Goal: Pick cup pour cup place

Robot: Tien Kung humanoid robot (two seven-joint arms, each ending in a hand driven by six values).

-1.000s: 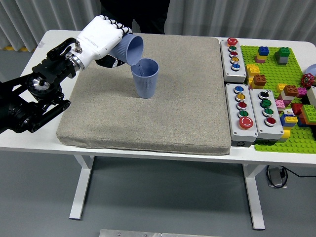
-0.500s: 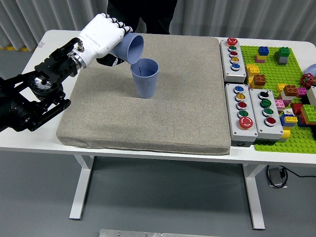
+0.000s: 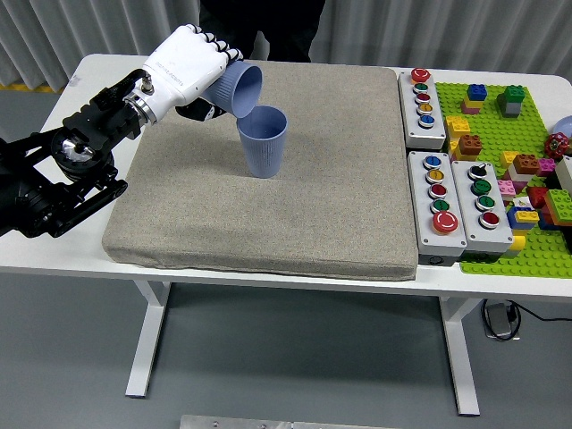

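**Left hand holds tilted cup over standing cup**

The left hand (image 3: 183, 71) reaches in from the left, its white fingers (image 3: 217, 46) wrapped around a blue cup (image 3: 241, 88). This held cup is tipped steeply, mouth facing right and down, its lower rim just above the near-left rim of the second blue cup (image 3: 263, 142). The second cup stands upright on the grey mat (image 3: 268, 223), which lies on the white table (image 3: 89, 71). Right of the mat sit button boxes (image 3: 447, 192) and a green brick plate (image 3: 509, 170). A person in dark clothing (image 3: 259, 22) stands at the far side
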